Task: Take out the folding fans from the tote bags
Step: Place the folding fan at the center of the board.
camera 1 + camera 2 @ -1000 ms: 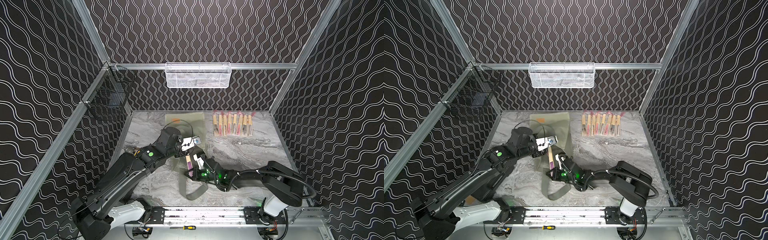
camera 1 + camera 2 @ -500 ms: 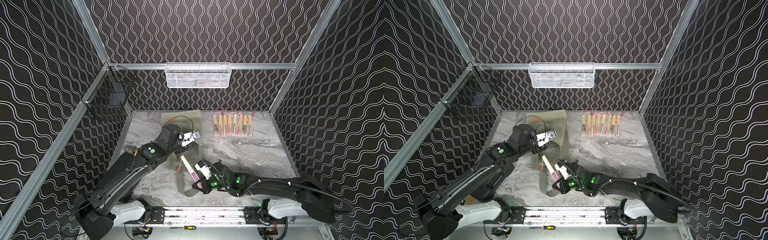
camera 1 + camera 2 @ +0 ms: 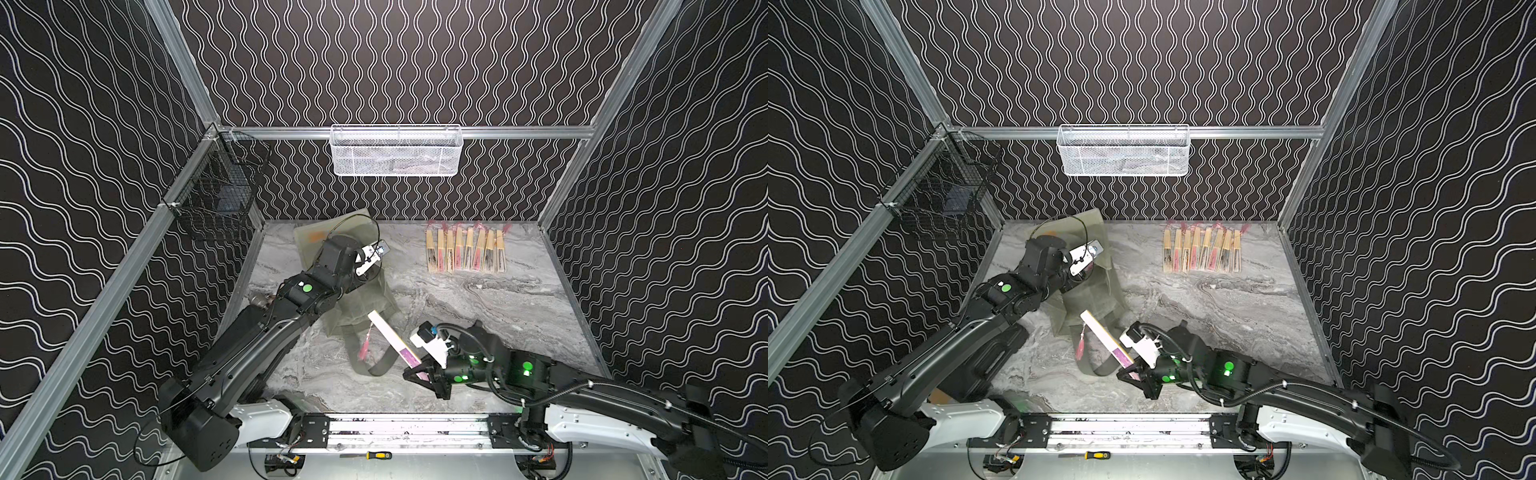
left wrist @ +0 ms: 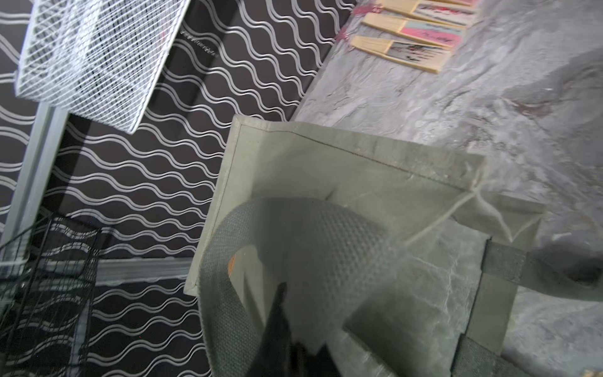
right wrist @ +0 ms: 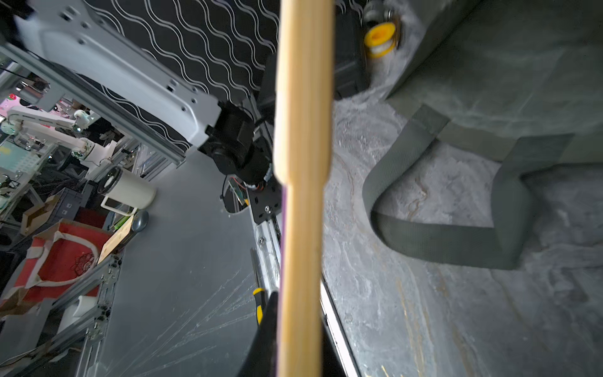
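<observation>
Fan [image 3: 388,338] out of bag [image 3: 361,303], pinched by right gripper [image 3: 417,372]; left gripper [image 4: 284,313] closed, seemingly on strap [image 4: 293,228]; 8 fans [image 3: 465,255] laid at 1 o'clock; remainder unseen.

Close to the near edge of the desk [image 3: 498,307], the right tool [image 3: 422,374] is clamped on the purple end of a folding fan [image 3: 386,334]. The fan's pale wooden end points toward the tote bag [image 3: 361,303], and a pink tassel [image 3: 365,349] dangles beside it above a strap [image 3: 374,368]. The left arm [image 3: 307,291] lies across the tote bag. A row of fans [image 3: 465,253] lies side by side along the far edge, toward the far right corner.
</observation>
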{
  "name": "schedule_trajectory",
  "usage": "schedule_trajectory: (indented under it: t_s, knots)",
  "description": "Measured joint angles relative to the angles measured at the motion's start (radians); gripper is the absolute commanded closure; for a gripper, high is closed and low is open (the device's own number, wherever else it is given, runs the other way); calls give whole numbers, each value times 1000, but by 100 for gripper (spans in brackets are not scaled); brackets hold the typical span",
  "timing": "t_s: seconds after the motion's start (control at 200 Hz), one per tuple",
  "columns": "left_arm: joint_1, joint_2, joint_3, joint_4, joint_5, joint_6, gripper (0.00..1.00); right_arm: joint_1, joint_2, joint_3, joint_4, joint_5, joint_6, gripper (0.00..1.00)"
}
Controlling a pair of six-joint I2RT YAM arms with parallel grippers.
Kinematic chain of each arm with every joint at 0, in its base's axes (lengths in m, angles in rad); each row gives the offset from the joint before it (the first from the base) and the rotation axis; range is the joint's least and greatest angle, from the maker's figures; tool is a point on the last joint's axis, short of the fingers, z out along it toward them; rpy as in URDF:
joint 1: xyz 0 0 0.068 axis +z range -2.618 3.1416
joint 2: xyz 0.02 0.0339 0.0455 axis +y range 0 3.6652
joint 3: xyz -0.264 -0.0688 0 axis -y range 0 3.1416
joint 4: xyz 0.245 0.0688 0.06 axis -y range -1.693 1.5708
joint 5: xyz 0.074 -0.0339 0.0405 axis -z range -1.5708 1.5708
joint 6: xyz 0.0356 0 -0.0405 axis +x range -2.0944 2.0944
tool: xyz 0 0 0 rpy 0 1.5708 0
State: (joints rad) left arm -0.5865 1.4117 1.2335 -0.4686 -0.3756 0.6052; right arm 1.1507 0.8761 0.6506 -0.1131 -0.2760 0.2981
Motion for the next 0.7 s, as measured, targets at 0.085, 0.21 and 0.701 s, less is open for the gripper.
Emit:
schedule_trajectory:
  t_s: [0.085, 0.21, 0.701]
  knots:
    - [16, 7, 11, -2, -15, -11, 100, -57, -45, 21, -2, 32, -26, 97]
    - [31, 15, 21, -6, -29, -32, 100, -233, -43, 44, 6, 24, -25, 97]
    - [47, 15, 16, -5, -14, -52, 100, -668, 450, -27, 109, -203, 186, 96]
